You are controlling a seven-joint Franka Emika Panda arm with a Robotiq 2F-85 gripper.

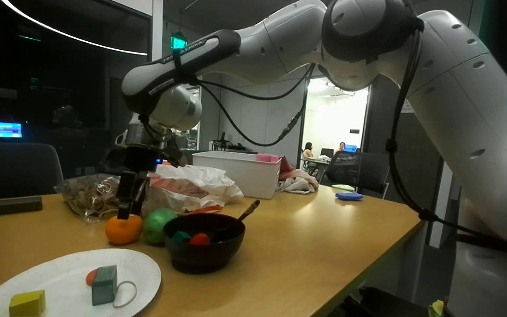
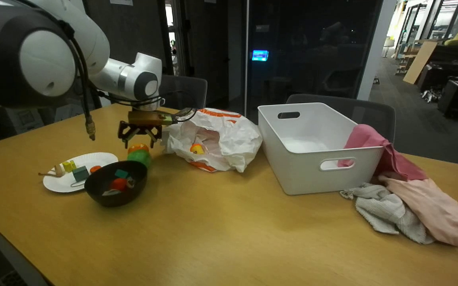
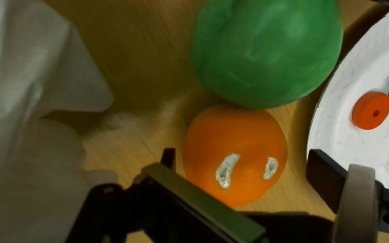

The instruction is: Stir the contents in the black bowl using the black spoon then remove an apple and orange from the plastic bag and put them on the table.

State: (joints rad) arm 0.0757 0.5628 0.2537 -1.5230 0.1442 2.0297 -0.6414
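In an exterior view, a deep glossy black bowl [image 1: 203, 257] sits near, a smooth green apple [image 1: 156, 226] and round bright orange [image 1: 123, 232] to its left; a black gripper [image 2: 139, 144], fingers parted, grips nothing over the orange, where a sideways brush could roll it; "EMIKA" marks the white robot arm [image 1: 275, 46]

Green apple [image 3: 267, 50] and an orange [image 3: 248, 145] with whitish splotches
Splotches have dark flecks btw, rest of it is bright orange. Bowl [image 1: 200, 260] is black, the bits [image 2: 119, 184] in it mostly red and teal, plate [image 1: 60, 286] plain white, bag [image 2: 233, 147] white with orange-red print, table [image 2: 221, 222] yellowy-brown with faint wood grain, cloths [image 2: 435, 210] pink, peach and grey.
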